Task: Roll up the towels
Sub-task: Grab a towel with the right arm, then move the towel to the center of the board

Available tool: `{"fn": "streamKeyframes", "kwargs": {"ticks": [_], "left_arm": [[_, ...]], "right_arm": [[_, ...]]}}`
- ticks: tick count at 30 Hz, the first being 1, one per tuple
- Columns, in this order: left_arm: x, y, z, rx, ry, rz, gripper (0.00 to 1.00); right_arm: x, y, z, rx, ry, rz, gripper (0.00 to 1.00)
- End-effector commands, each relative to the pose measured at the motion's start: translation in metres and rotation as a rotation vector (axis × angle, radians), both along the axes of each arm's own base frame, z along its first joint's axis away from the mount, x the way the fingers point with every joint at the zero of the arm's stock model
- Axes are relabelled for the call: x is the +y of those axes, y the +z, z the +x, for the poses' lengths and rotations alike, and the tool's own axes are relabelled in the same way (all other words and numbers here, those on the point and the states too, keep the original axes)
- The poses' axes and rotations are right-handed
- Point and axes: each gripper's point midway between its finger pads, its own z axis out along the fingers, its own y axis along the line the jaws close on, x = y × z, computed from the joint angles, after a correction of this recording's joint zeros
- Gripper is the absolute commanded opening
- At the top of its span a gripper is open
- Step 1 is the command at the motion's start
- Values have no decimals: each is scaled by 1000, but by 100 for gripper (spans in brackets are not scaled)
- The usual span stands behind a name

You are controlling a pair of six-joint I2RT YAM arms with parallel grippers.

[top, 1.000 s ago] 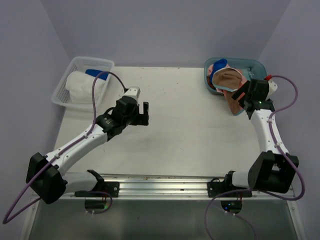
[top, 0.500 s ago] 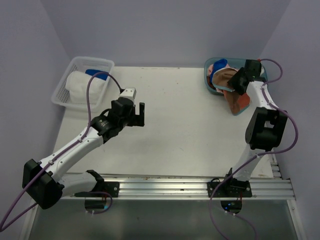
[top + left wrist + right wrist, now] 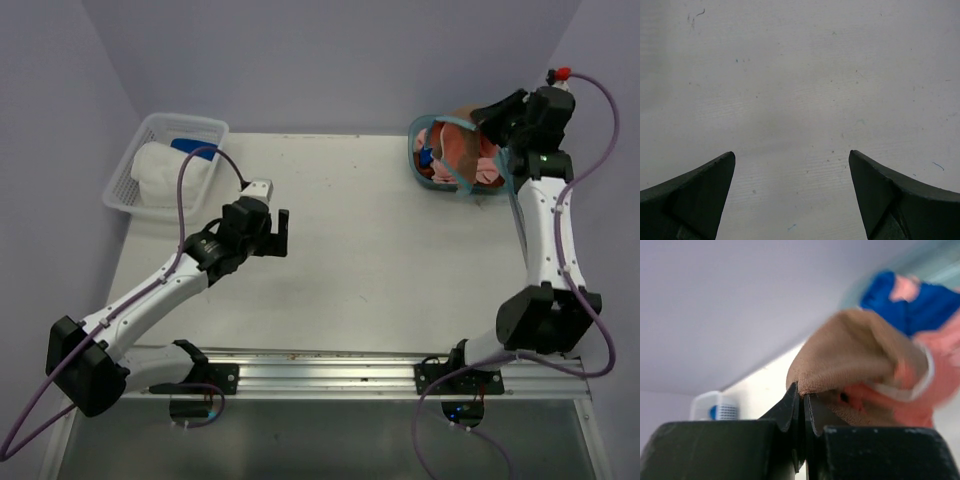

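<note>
Overhead, I logged the left gripper (image 3: pixel 279 232) spread wide above the table (image 3: pixel 360 250), with the towels (image 3: pixel 467 158) heaped in the tub (image 3: pixel 413 140). Left wrist: fingers (image 3: pixel 690 195) apart, nothing held. Right wrist: right gripper (image 3: pixel 802 402) pinched tight on an edge of the brown towel (image 3: pixel 855 347).

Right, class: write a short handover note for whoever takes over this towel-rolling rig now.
Left gripper: open, empty, over bare table.
Right gripper: shut on the edge of the brown towel, at the tub.
Tub also holds pink towel and blue towel; basket holds white towel.
Done: no towel on the table yet.
To do: carry brown towel to table, roll it, then the rest.
</note>
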Motion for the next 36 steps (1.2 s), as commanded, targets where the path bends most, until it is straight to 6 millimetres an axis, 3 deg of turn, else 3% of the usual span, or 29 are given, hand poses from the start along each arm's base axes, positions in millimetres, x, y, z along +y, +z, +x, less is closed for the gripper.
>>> {"fn": "streamKeyframes", "kwargs": {"ticks": [1,3,6,9,11,14,16,17,18,19,20,21,23,26,28,30,33,36], "left_arm": [[-6,-8,6,21,-24,18,99],[-11,-5,10,29,-30,15,99],[-10,-1,17,28,7,25,99],[2,-1,23,51,79,26,99],[11,-10,23,111,127,16,99],[35,-29,27,197,203,-14,99],[45,-33,31,210,230,-35,99],[45,-33,31,207,230,-37,99],[39,-33,30,218,207,-58,99],[34,-33,32,216,190,-76,99],[29,-33,32,217,174,-92,99],[22,-35,32,235,148,-114,99],[16,-31,36,227,132,-122,99],[-7,-25,35,214,75,-102,99],[-25,-22,34,205,29,-108,99],[-56,-25,21,233,-67,-132,99],[-94,-30,4,274,-175,-204,97],[-112,-42,-3,293,-211,-213,94]], "right_arm": [[49,149,-52,-405,162,-27,0],[72,184,-81,-493,223,-88,0],[95,202,-113,-538,306,-139,0],[107,196,-132,-545,382,-137,0],[131,182,-146,-529,499,-120,0],[154,122,-155,-390,596,-125,0],[164,41,-157,-214,620,-120,0],[168,46,-161,-229,623,-124,6],[176,3,-165,-143,647,-106,13],[184,-14,-171,-111,671,-85,22],[203,-34,-180,-73,731,-79,40],[211,-64,-189,2,762,-87,47],[212,-104,-203,142,762,-185,55],[183,-128,-209,245,654,-285,62],[150,-133,-206,268,497,-378,67],[122,-144,-207,335,379,-447,68],[110,-166,-212,423,349,-438,67],[116,-190,-221,477,366,-390,64]]}}
